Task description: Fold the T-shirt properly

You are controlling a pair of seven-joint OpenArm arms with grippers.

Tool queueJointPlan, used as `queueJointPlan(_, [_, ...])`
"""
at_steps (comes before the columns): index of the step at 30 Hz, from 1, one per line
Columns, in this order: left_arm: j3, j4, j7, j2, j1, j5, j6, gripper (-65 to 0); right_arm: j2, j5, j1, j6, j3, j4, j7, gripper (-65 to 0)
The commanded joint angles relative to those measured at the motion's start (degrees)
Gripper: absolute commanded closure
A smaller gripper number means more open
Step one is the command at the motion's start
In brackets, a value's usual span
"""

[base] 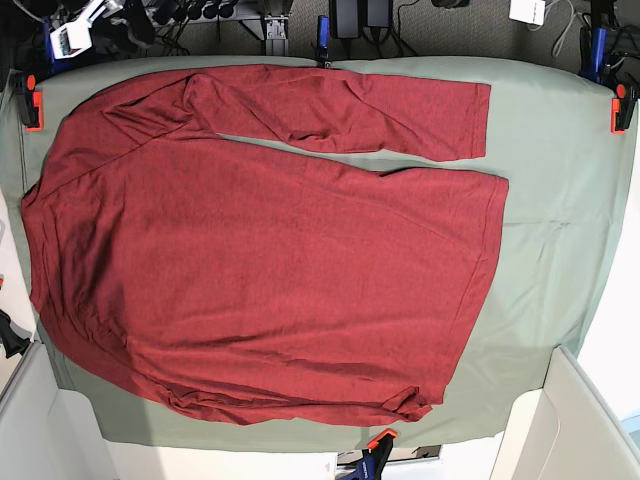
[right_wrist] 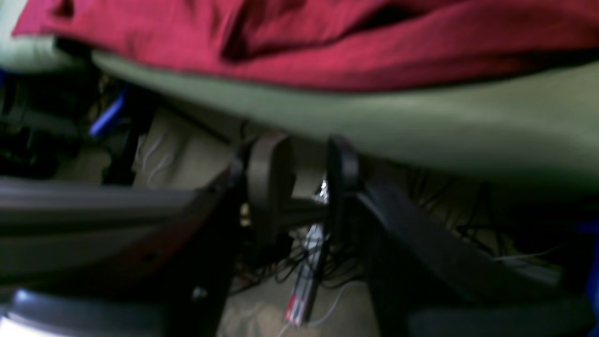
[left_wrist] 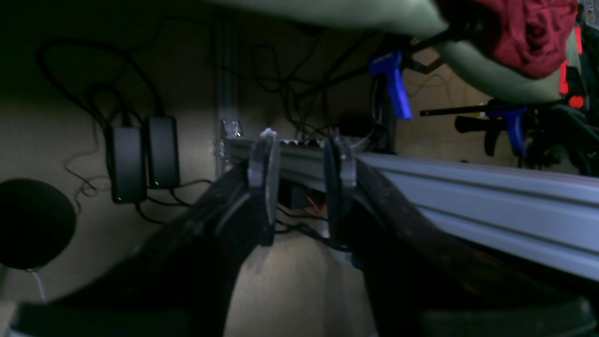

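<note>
Nearest to each wrist camera are the gripper's own two fingers. In the base view parts of both grippers are seen at the top edge.

On the left side of the base view the T-shirt (base: 250,260) reaches the edge of the green table cover (base: 560,240), and the shoulder part there is wrinkled. The right gripper (right_wrist: 302,187) hangs below the table edge with its jaws apart and nothing between them; the red cloth lies above it. I judge that a grasp from here may take the cover together with the shirt.

In the middle, one sleeve lies across the top.

On the right, the left gripper (left_wrist: 302,182) is also apart and empty, beside a metal rail (left_wrist: 468,196), which it could strike when rising.
</note>
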Motion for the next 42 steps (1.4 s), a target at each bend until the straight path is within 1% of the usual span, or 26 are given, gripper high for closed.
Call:
queueJointPlan(1, [-1.05,1.2,-0.42,-0.35,1.11,-1.22,-0.73,-19.8,0.37,1.25,-0.2,-0.02,1.29,0.96,0.98,-18.0])
queueJointPlan(3, [-2.01,1.6,-0.39,-0.35,1.11,-1.22,-0.73,-19.8,0.37,2.34,0.7,-0.04,2.82,0.96,0.79,-18.0])
queueJointPlan(7, [-2.8,2.23,0.81,-0.35,1.11,-1.25,-0.73,-19.8,0.35,5.46,3.28,-0.76,5.22,0.96,-3.23,-18.6])
queueJointPlan(11, [-2.8,3.1,1.57,-0.37,1.14,-1.25,-0.73,-19.8,0.33,7.3,5.33,-3.41,7.04,0.98,-6.51,-29.5])
queueJointPlan(13, [-2.8,3.85,2.38,-0.55,1.14,-1.25,-0.73,-19.8,0.17,7.96,5.7,-5.62,7.87,0.98,-7.41,-32.0])
queueJointPlan(16, [-2.8,5.18,2.4,-1.66,1.6,-1.22,-0.73,-19.8,-1.25,8.17,6.16,-8.0,9.64,1.09,-8.44,-32.1])
queueJointPlan(18, [-2.8,6.47,2.4,-2.58,2.03,-1.22,-0.73,-19.8,-2.25,9.33,6.78,-8.76,10.6,1.09,-9.14,-32.1])
queueJointPlan(22, [-2.8,8.04,2.32,-3.78,2.21,-0.98,-0.73,-19.9,-3.72,9.18,8.98,-12.48,10.75,1.07,-10.78,-32.1])
queueJointPlan(24, [-2.8,8.13,2.08,-4.09,2.23,-0.57,-0.73,-20.5,-4.22,8.94,10.27,-12.57,10.75,1.07,-10.97,-32.1])
queueJointPlan(26, [-2.8,8.13,1.9,-4.13,2.21,0.26,-0.73,-25.9,-4.44,7.82,11.32,-13.68,10.75,1.07,-11.06,-32.1])
queueJointPlan(29, [-2.8,8.11,1.05,-4.13,2.23,1.03,-0.73,-35.3,-4.63,5.29,12.57,-17.31,10.75,1.07,-11.58,-32.1])
queueJointPlan(31, [-2.8,8.13,0.59,-4.15,2.23,1.36,-0.73,-36.8,-5.25,4.17,12.83,-19.54,10.75,1.07,-11.87,-32.1])
queueJointPlan(36, [-2.8,8.13,0.15,-4.13,2.21,1.33,-0.73,-36.8,-7.5,3.82,12.85,-21.49,10.75,1.07,-12.28,-32.1])
queueJointPlan(42, [-2.8,8.13,-0.26,-4.15,2.21,1.36,-0.73,-36.8,-9.7,3.32,14.64,-21.53,10.75,0.87,-12.46,-32.1])
